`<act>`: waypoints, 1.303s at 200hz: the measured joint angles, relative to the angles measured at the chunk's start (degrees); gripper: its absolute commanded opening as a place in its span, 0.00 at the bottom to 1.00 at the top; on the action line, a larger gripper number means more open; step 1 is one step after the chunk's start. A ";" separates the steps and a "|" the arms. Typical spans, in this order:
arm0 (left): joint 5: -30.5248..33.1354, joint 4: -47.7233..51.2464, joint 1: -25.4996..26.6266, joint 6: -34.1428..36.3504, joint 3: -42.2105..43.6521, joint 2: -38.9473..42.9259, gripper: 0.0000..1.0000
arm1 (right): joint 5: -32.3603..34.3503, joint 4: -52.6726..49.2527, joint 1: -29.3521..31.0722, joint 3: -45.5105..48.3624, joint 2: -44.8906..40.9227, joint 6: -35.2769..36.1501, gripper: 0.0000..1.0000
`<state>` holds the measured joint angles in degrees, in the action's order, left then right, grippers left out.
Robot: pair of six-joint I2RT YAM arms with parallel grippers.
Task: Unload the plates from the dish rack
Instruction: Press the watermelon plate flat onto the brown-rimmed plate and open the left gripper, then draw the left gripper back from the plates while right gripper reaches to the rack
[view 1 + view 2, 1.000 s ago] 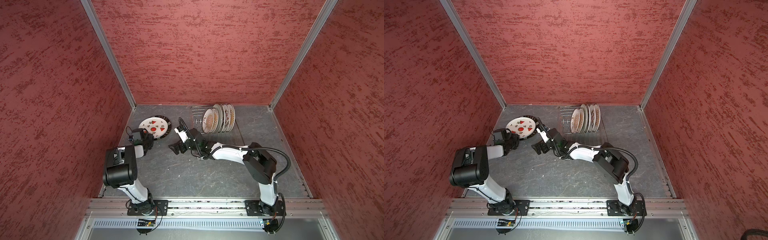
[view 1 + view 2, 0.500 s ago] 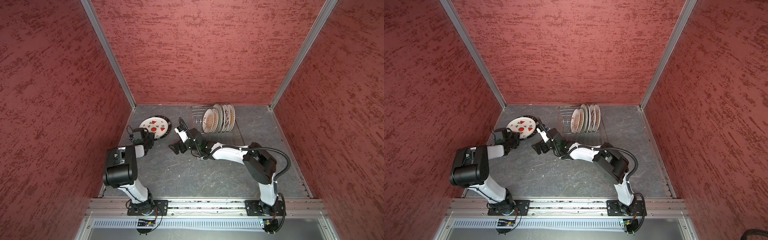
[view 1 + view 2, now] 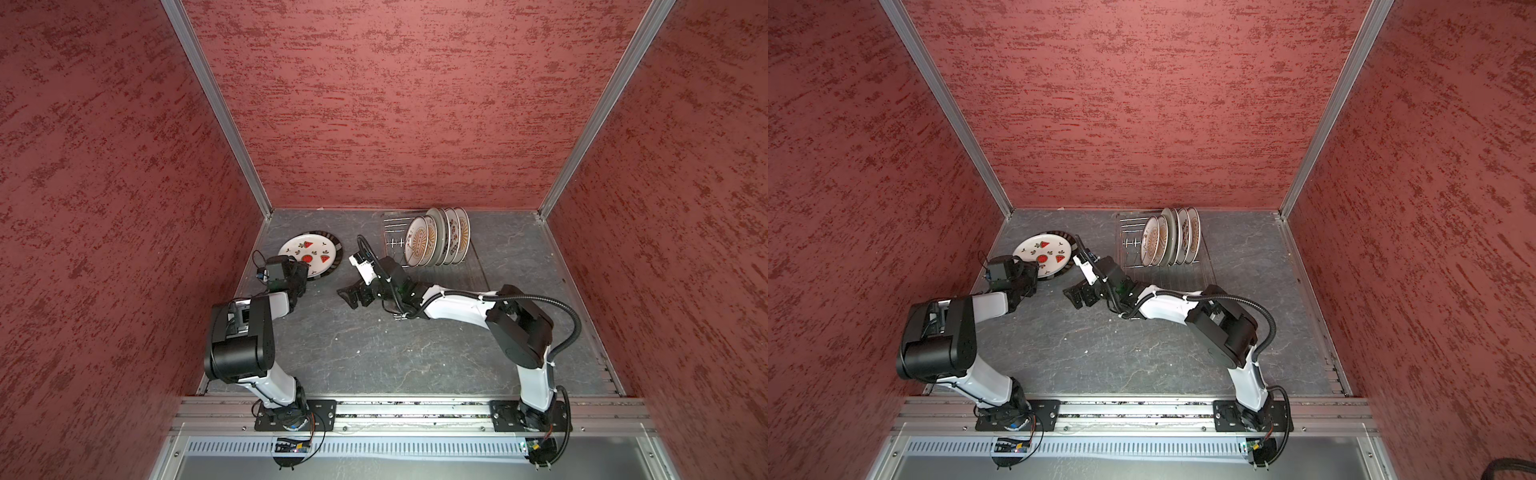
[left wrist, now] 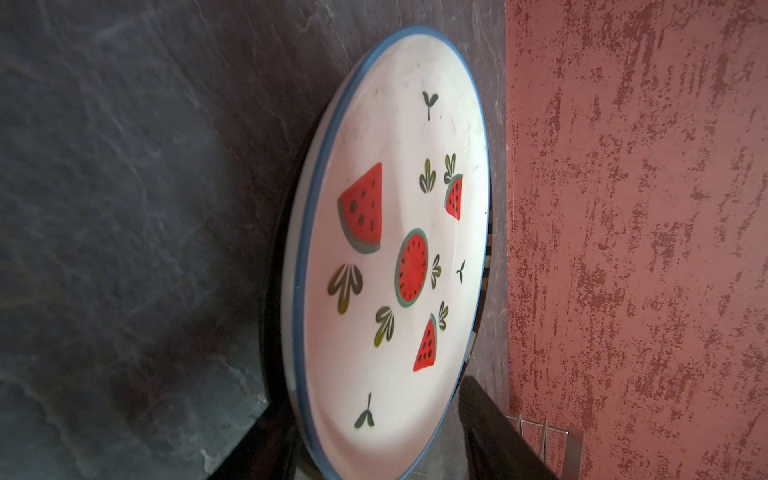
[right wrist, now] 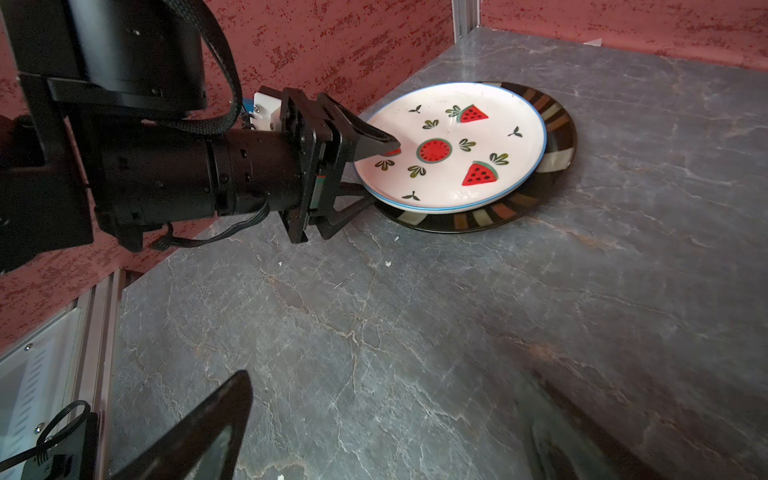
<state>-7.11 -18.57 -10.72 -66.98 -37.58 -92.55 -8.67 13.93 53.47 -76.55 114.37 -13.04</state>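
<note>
The watermelon plate (image 5: pixel 453 145) lies flat and face up at the far left of the table (image 3: pixel 374 353), on top of a dark striped plate (image 5: pixel 552 137). The left gripper (image 5: pixel 382 174) straddles its near-left rim with its jaws spread, one finger above and one below, clamping nothing. The right gripper (image 3: pixel 351 296) hangs wide open and empty near the middle, pointing left. In the dish rack (image 3: pixel 395 232), far and right of centre, the smaller plates (image 3: pixel 417 245) stand on edge in a left-to-right row, faces turned left.
</note>
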 measured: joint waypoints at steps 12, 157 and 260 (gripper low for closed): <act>0.24 0.13 0.15 0.20 0.02 0.02 0.58 | 0.00 0.00 0.00 0.00 0.00 0.02 0.99; 1.90 1.62 1.57 1.05 5.05 3.23 0.59 | 0.00 0.04 0.00 0.00 0.00 0.02 0.99; 3.65 2.82 3.21 2.60 12.79 19.32 0.78 | -0.04 2.60 0.00 2.38 -0.59 0.22 0.99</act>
<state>-3.46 -15.75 -7.51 -64.38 -24.80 -73.23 -8.71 16.53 53.47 -74.17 113.78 -12.82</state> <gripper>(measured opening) 0.731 0.989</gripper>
